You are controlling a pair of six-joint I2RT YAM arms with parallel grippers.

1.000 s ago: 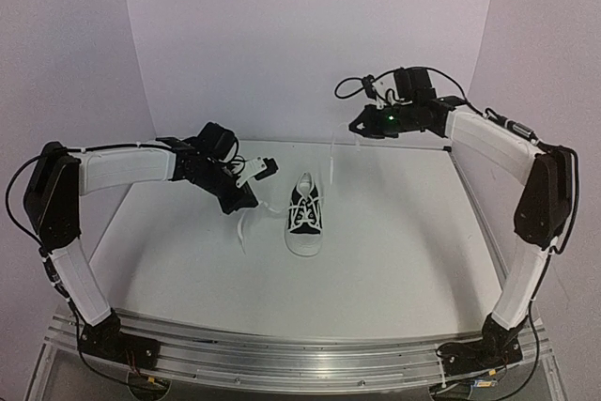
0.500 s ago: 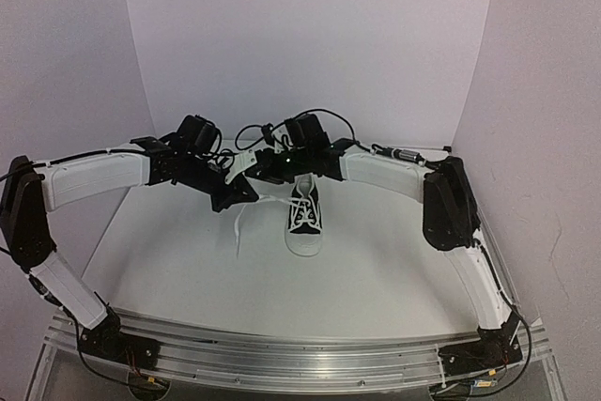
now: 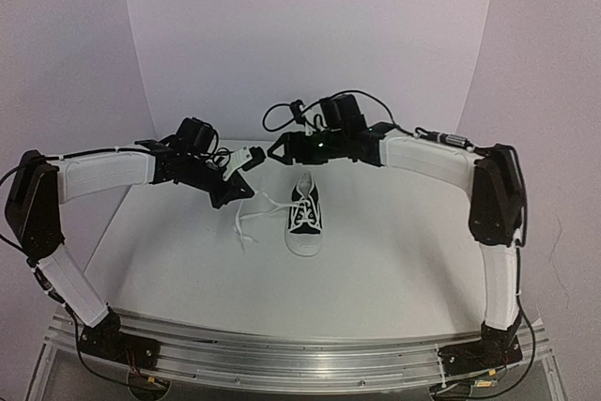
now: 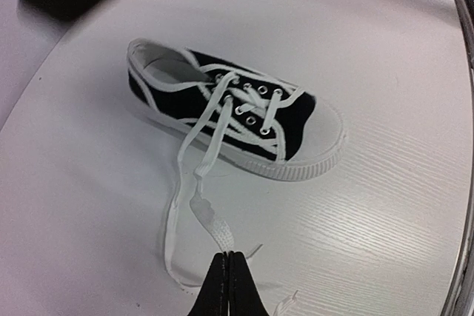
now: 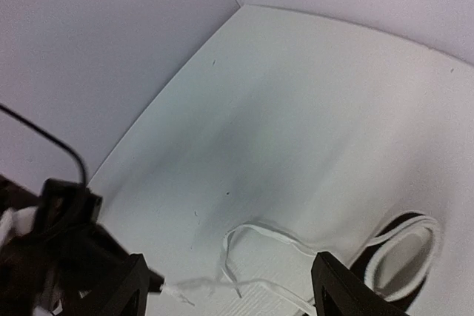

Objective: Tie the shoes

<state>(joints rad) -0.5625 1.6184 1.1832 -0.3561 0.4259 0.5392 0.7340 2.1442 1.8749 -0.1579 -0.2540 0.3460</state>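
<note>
The shoe is a small black sneaker with a white toe cap, standing mid-table with its toe toward the arms. In the left wrist view the shoe lies sideways, and a white lace rises from its eyelets into my left gripper, which is shut on it. From above, the left gripper sits just left of the shoe and holds the lace off the table. My right gripper hovers open above and behind the shoe's heel. Loose lace lies on the table under the right gripper.
A lilac backdrop closes the back and both sides of the white table. An aluminium rail carrying the arm bases runs along the near edge. A lace loop trails on the table left of the shoe.
</note>
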